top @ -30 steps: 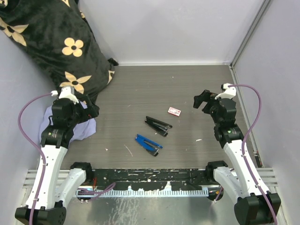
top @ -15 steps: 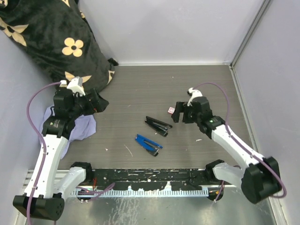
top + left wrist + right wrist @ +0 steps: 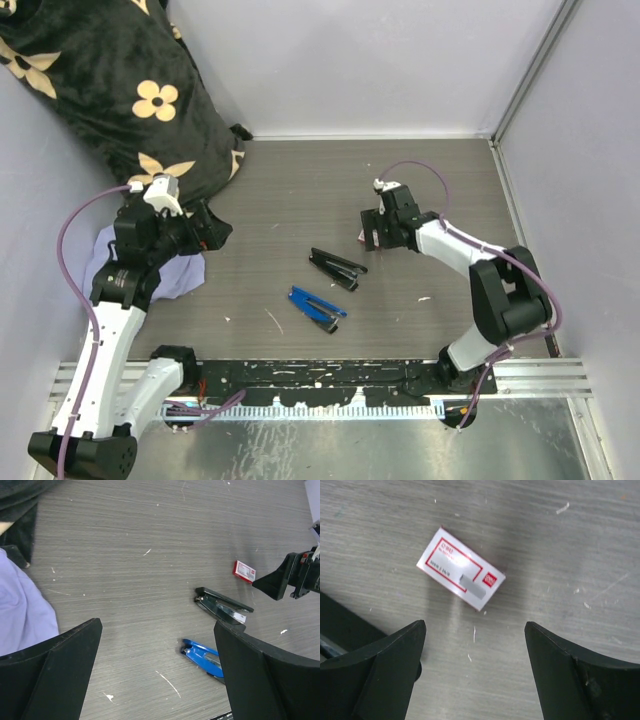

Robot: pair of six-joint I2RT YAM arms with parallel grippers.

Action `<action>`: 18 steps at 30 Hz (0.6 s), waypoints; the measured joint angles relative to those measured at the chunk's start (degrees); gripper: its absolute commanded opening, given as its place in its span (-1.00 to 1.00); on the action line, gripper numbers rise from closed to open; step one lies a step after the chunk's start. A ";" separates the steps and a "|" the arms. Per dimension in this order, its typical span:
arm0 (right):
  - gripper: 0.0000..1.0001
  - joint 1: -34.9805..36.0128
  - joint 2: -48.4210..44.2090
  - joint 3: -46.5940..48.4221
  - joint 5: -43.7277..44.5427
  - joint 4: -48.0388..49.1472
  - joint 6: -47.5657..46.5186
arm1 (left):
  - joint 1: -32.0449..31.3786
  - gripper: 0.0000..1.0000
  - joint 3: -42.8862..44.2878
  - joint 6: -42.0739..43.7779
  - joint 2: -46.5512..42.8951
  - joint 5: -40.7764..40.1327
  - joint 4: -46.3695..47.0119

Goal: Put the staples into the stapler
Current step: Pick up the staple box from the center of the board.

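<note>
Reaching for the box, the right gripper (image 3: 474, 630) hovers with jaws spread over the staples (image 3: 461, 575), which lie flat just far-right of the black stapler (image 3: 337, 268); it must next descend and pinch them, while the left gripper (image 3: 157, 625) hangs at the left, jaws wide apart.

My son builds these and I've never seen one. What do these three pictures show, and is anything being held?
Two robot arms stand on a grey table. One picture looks down from above; the other two come from a camera on each wrist, so the dark shapes at the bottom are that arm's own fingers. On the table lie a black stapler, a blue stapler and a red-and-white box of staples. The right gripper is open at the box; the left gripper is open too, near a lilac cloth. Nothing is held.
</note>
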 measured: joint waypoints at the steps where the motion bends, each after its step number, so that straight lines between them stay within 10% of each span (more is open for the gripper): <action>1: 0.72 0.00 1.18 0.96 0.00 0.04 -0.55 | 0.00 0.96 0.00 0.17 -0.15 -0.35 -0.07; 18: 0.65 0.00 14.23 12.11 -2.08 -2.05 -11.30 | 0.00 0.96 0.00 0.42 2.40 -1.11 -1.01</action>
